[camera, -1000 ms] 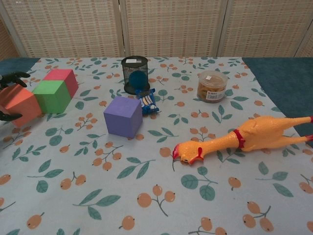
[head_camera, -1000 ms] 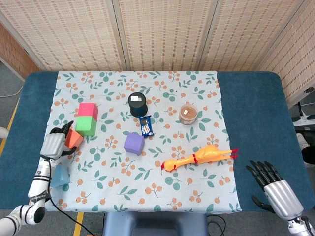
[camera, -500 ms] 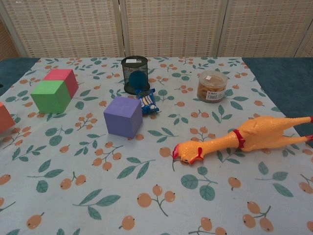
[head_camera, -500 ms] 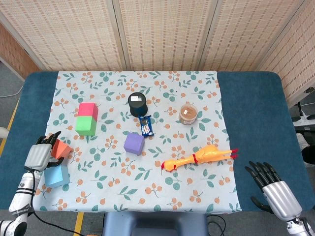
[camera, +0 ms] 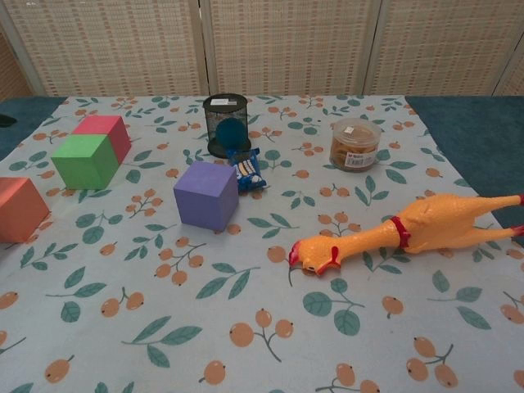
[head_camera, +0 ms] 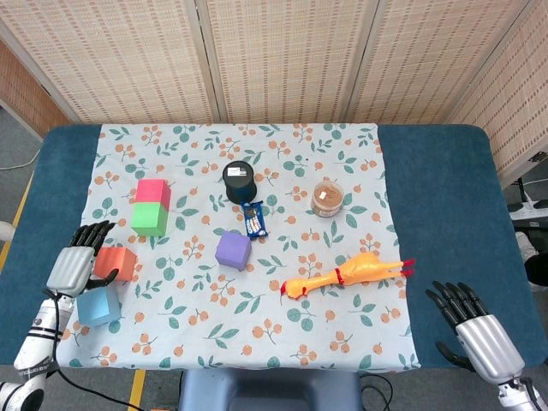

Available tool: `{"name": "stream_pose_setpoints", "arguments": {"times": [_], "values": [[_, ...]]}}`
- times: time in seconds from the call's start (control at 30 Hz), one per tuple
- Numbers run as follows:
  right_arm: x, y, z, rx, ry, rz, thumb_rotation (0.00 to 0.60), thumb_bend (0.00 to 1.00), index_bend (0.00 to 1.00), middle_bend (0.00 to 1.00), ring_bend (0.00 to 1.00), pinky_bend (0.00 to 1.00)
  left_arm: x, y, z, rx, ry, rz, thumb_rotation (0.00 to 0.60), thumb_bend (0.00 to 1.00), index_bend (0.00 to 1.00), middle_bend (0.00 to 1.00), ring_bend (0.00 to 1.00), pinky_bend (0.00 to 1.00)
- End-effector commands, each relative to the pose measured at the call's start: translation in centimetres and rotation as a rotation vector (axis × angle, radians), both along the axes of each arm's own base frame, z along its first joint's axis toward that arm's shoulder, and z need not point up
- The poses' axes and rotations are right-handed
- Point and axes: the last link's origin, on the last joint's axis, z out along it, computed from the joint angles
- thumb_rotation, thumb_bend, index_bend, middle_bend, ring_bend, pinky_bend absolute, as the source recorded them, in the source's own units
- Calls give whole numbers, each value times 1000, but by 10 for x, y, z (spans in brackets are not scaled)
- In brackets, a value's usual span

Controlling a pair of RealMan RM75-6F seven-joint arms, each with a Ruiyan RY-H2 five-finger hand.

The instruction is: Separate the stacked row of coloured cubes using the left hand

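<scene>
A pink cube [head_camera: 152, 190] and a green cube [head_camera: 150, 219] touch in a short row at the left of the floral cloth; they show again as pink cube [camera: 105, 133] and green cube [camera: 85, 160]. An orange cube [head_camera: 116, 263] lies flat on the cloth apart from them, toward the front left, also seen as orange cube [camera: 20, 210]. A light blue cube [head_camera: 98, 306] sits just in front of it. My left hand [head_camera: 74, 264] is right beside the orange cube's left side, fingers spread and holding nothing. My right hand [head_camera: 476, 330] lies open at the front right.
A purple cube [head_camera: 233, 250] stands mid-cloth, with a black mesh cup [head_camera: 240, 181] and a snack packet [head_camera: 254, 219] behind it. A lidded jar [head_camera: 328, 197] and a rubber chicken [head_camera: 347, 273] lie to the right. The cloth's left edge [head_camera: 86, 223] is close by.
The orange cube went from beside the green cube to the front left, carried by my left hand. It now rests on the cloth and the fingers have come off it.
</scene>
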Motion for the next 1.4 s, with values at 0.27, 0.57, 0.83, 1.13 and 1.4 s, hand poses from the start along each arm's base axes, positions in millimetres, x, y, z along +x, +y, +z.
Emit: {"name": "stream_pose_setpoints", "arguments": {"times": [0.27,0.57,0.83,1.13,1.4], "values": [[1,1,4,-20,-3,4,600,189,0,0,0,0,10,72,-12,5,-74,63,600,464,37,242,160,30],[0,0,4,7,-17,-6,600,189,0,0,0,0,2,83,-27,-39,-31,148,600,423,58,355,250,52],[0,0,1,13,-15,-12,600,189,0,0,0,0,34,74,-44,-88,-55,30,600,421,29,364,251,57],[0,0,5,8,-25,-13,600,189,0,0,0,0,77,56,-59,-148,-93,-110,600,419,14,362,236,56],[0,-1,6,8,-29,-15,600,189,0,0,0,0,115,20,-56,-147,-111,-307,600,419,1,333,222,59]]}}
